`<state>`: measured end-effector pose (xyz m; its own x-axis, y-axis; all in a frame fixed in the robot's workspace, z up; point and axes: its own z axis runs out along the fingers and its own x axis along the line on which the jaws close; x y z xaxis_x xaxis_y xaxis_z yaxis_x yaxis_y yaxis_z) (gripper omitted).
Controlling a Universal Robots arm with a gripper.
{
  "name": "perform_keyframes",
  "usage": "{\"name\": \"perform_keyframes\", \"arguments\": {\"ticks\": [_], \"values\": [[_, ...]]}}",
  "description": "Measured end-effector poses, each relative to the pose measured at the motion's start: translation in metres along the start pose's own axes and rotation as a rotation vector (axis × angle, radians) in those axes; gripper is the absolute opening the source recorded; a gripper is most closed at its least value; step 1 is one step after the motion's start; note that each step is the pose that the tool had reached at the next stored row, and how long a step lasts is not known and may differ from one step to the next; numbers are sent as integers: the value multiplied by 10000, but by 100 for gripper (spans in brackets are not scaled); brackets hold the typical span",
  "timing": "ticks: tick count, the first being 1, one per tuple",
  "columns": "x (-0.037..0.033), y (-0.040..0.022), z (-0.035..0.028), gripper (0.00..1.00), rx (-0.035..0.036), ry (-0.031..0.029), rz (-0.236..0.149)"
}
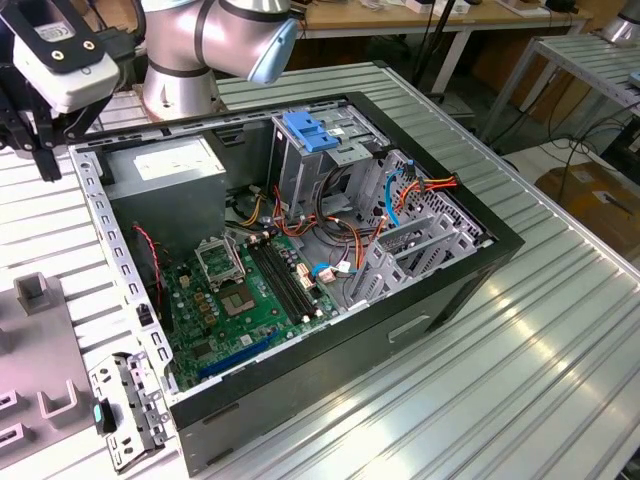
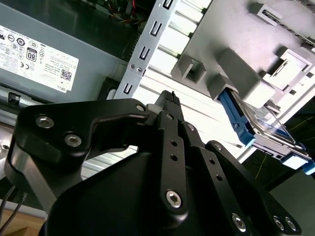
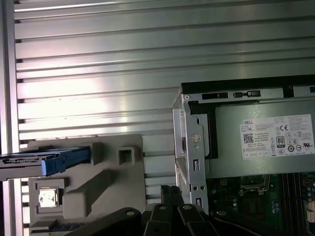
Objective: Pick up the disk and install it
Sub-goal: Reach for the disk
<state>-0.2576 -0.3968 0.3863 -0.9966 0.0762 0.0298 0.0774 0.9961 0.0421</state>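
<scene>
Gripper (image 3: 170, 192) nr case (image 3: 191, 129), disk (image 3: 61, 158) apart

The black end effector (image 2: 170, 98) took up the foreground of the second wrist view, its linkages drawn in to a single narrow tip with nothing held there. Beyond the tip lay the ribbed metal desk (image 2: 173, 30). To one side ran a slotted chassis rail (image 2: 142, 54), with a labelled grey power supply (image 2: 44, 59) just behind it. To the other side was a grey fixture (image 2: 236, 64), and the disk (image 2: 261, 125), with its blue rails, sat slotted in it, well apart from the tip.
</scene>
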Motion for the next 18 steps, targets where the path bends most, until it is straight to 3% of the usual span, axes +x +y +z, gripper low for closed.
{"name": "perform_keyframes", "arguments": {"ticks": [5,9,18], "values": [[142,19,6,11,1,18,2],[333,36,14,11,4,55,4],[659,45,30,11,7,99,4]]}}
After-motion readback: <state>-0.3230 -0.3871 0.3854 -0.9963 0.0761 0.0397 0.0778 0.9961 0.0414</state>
